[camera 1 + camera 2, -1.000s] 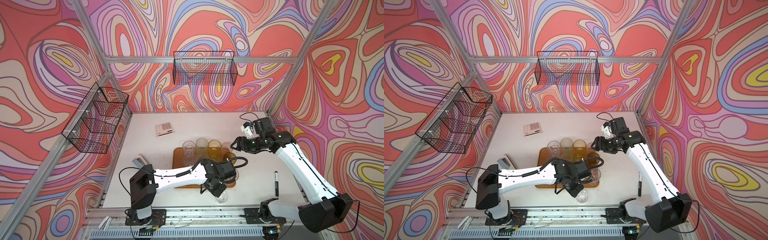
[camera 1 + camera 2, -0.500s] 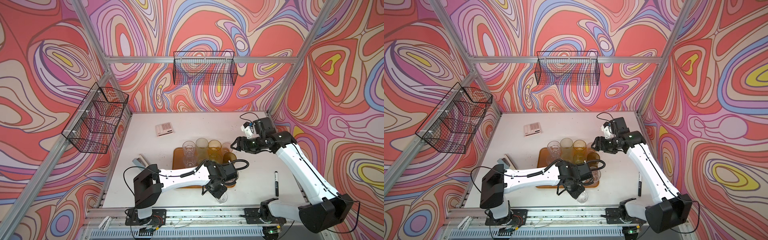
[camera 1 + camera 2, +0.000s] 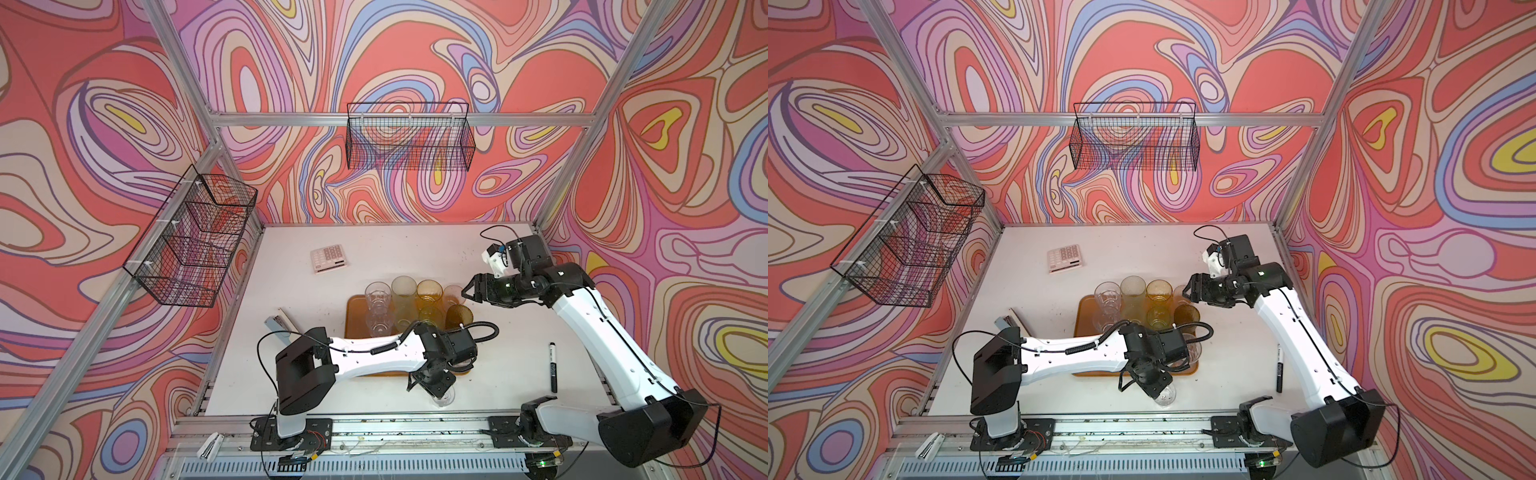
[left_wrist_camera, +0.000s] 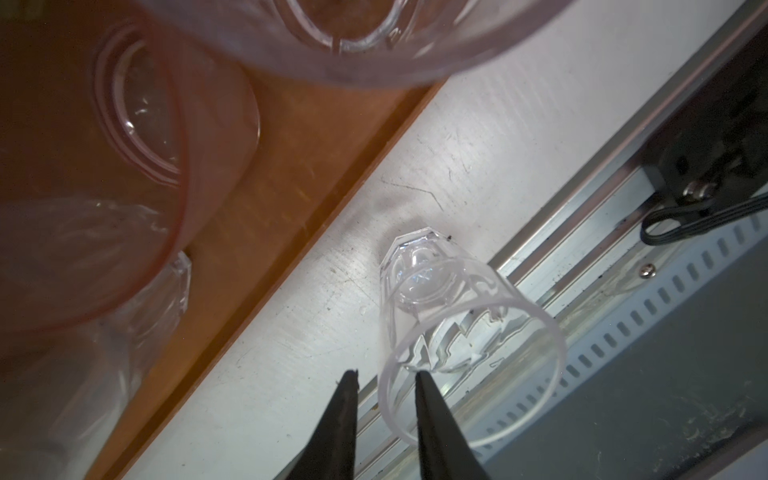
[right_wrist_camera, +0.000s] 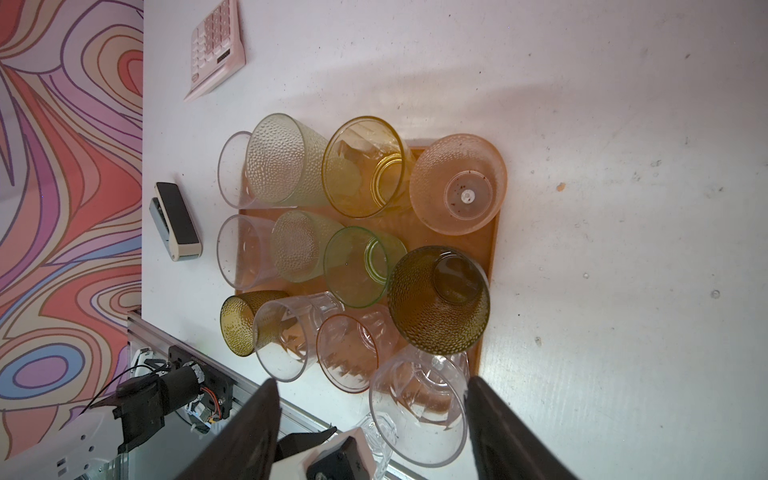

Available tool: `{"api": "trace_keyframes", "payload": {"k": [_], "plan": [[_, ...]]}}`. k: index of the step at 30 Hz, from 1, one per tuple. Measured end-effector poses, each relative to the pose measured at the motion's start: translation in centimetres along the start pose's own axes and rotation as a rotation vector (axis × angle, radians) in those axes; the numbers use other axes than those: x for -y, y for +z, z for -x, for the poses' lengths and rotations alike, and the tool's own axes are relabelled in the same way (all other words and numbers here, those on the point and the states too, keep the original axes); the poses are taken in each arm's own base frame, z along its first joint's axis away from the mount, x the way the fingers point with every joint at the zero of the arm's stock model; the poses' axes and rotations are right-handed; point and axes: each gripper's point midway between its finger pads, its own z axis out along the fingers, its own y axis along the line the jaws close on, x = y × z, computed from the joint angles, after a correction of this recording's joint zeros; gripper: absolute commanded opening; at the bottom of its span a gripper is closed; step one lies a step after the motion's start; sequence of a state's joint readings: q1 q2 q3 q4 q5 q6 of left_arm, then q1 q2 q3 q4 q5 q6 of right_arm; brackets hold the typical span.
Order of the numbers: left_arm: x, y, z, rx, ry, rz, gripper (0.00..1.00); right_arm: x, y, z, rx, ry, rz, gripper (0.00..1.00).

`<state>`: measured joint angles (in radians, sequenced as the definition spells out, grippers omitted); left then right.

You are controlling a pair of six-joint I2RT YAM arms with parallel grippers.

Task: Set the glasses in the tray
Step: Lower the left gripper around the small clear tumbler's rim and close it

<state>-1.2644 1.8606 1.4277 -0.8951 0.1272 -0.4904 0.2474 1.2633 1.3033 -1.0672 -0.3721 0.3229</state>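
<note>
In both top views the tray [image 3: 353,316] lies mid-table, crowded with upright glasses [image 3: 403,291]. One clear glass [image 3: 444,398] stands apart on the white table [image 3: 374,257], just off the tray's near edge by the front rail. The left gripper [image 3: 436,384] hangs right over it; its arm lies across the tray's near part and hides the glasses there. The right gripper [image 3: 471,289] hovers at the tray's far right corner with nothing between its fingers, which stand apart. Around the tray lie a calculator [image 3: 328,258], a stapler [image 3: 280,322] and a marker [image 3: 553,365]; two wire baskets [image 3: 1133,137] hang on the walls.

In the left wrist view the clear glass [image 4: 449,316] stands mouth up, long axis upright, between the tray's rim [image 4: 291,232] and the rail. One finger [image 4: 432,415] sits inside its mouth and one outside, the wall between them, a narrow gap showing; whether they press the wall I cannot tell.

In the right wrist view the glasses [image 5: 453,183] fill the tray [image 5: 488,257] in rows, mouths up, and the fingers [image 5: 498,419] are wide apart
</note>
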Motion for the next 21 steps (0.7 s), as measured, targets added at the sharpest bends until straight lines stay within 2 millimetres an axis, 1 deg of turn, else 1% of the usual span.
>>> {"api": "trace_keyframes", "payload": {"k": [7,21], "plan": [[0.04,0.11,0.13,0.003,-0.011,-0.001,0.23,0.03,0.03,-0.03,-0.001,0.0,0.0,0.72],[-0.1,0.48,0.17,0.0,-0.02,0.009,0.1,0.05,0.08,-0.06,-0.002,-0.003,-0.001,0.72]]}}
